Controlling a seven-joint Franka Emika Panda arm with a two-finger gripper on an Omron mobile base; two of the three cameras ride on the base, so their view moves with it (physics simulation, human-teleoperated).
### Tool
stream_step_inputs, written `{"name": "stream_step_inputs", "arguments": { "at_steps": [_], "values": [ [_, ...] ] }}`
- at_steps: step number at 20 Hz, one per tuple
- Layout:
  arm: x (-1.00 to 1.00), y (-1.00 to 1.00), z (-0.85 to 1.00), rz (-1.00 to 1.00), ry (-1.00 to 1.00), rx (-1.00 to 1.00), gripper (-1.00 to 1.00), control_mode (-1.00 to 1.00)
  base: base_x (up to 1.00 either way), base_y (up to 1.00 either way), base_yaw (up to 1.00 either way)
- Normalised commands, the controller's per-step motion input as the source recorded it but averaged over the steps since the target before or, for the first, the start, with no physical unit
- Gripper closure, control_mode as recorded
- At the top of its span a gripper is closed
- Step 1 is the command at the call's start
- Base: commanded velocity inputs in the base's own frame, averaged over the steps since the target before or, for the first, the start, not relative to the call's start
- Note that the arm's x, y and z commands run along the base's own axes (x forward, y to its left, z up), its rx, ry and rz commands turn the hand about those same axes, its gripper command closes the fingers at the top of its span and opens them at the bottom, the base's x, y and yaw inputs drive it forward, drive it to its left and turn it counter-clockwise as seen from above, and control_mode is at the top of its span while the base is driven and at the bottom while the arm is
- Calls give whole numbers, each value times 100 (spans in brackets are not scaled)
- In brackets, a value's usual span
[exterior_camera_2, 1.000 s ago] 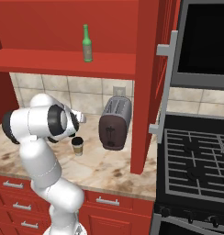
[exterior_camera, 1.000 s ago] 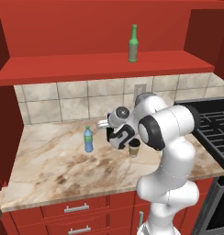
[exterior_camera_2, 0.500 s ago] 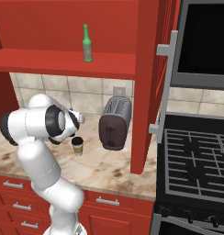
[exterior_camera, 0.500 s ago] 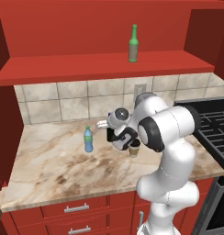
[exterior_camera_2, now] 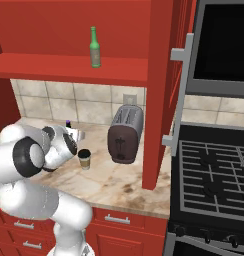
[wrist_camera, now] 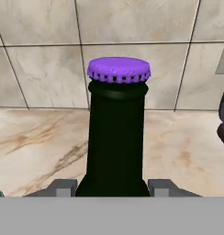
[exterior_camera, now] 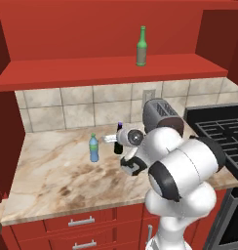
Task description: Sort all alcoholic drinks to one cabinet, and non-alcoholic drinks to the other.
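Note:
In the hand view, a near-black glass bottle (wrist_camera: 116, 137) with a purple cap stands upright on the counter before the tiled wall. My gripper (wrist_camera: 112, 187) is shut on its neck, with a fingertip (wrist_camera: 63, 187) pressed against each side. The left base view shows the same bottle (exterior_camera: 119, 145) at the hand, left of the toaster. A green glass bottle (exterior_camera: 141, 46) (exterior_camera_2: 95, 47) stands on the open red shelf above. A blue plastic bottle (exterior_camera: 93, 148) stands on the counter left of the hand. The tan paper cup (exterior_camera_2: 84, 159) with a dark lid stands beside my arm.
A dark toaster (exterior_camera: 161, 114) (exterior_camera_2: 125, 135) sits against the wall right of the bottle. A red cabinet side panel (exterior_camera_2: 161, 90) and the black stove (exterior_camera_2: 214, 170) lie further right. The marble counter (exterior_camera: 52, 180) has bare room at front left.
The fingers have closed on the near-black bottle's neck. The arm has clearly shifted, and the other drinks stand where they were.

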Motion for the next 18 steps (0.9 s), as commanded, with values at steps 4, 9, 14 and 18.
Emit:
{"name": "stream_step_inputs", "arguments": {
  "at_steps": [4,9,14,18],
  "values": [
    [-57,0,100,0,-3,4,100,-100,0,0,0],
    [-39,0,100,0,-2,1,100,-100,0,0,0],
    [-25,0,100,0,0,0,100,-100,0,0,0],
    [-31,0,100,0,0,0,100,-100,0,0,0]
  ]
}}
